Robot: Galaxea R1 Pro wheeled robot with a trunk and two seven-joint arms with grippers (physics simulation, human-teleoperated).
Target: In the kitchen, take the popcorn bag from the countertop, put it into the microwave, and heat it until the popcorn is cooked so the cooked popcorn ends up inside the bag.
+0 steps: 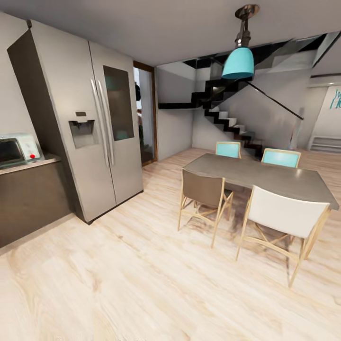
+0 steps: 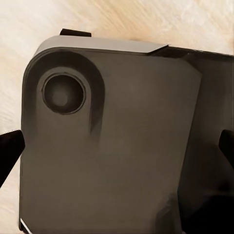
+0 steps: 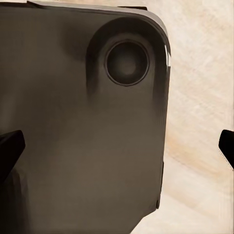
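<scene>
Floor (image 1: 118,284) is filling the foreground; both claws (image 2: 117,146) (image 3: 117,146) are hanging spread, empty. Microwave (image 1: 16,150) is sitting on the countertop (image 1: 28,165) at frame's left. Bag unseen; likely soft, light, so pinch its rim.

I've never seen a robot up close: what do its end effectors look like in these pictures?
Little shows: the left end effector and right end effector appear as plain black finger tips at the wrist pictures' edges, above a dark grey rounded robot base. No cables or markings visible.

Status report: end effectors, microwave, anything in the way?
Both end effectors open, empty. Microwave on countertop, far left. Fridge beside it.
</scene>
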